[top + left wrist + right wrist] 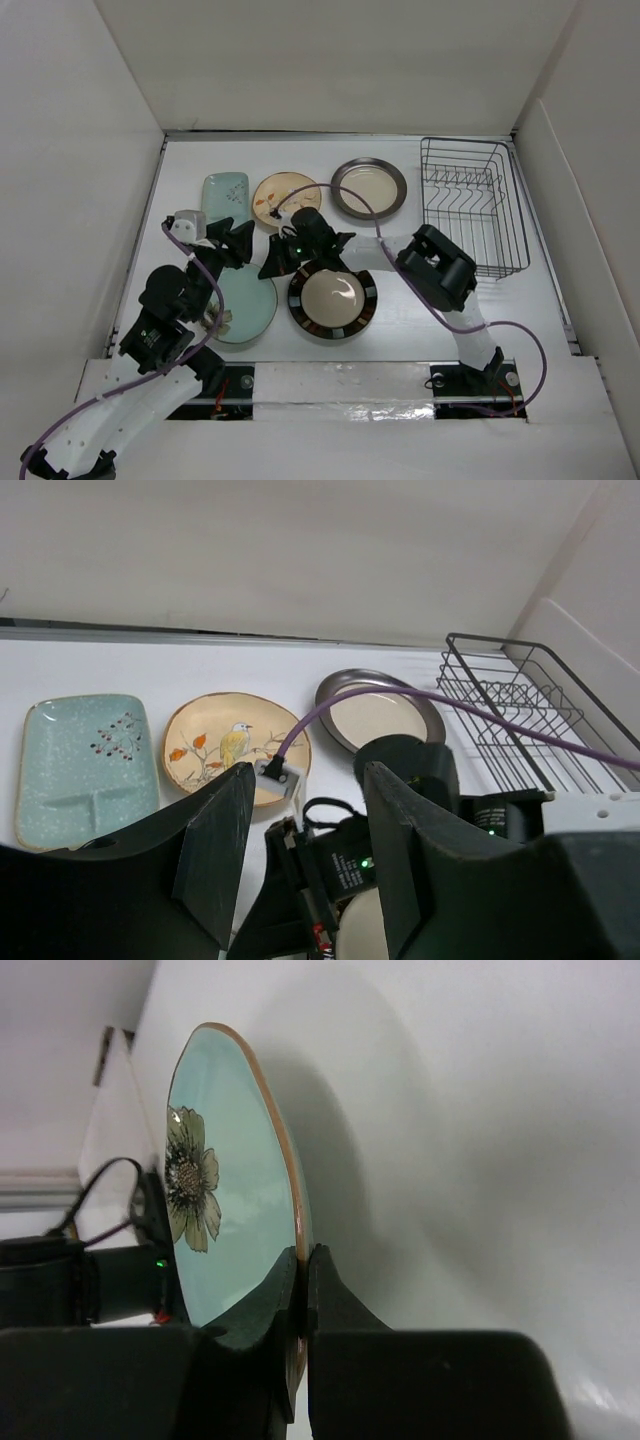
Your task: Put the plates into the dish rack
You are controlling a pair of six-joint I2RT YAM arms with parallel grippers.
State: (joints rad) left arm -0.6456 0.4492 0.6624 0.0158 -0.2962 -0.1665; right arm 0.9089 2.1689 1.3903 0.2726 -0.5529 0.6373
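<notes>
right gripper clamped tight on the brown-edged rim of the glossy pale-green round plate, well left of the thin-wire dish rack | flower print shows in right wrist and top external views | left gripper half-open, empty

Likely a lab, white-walled test enclosure
</notes>
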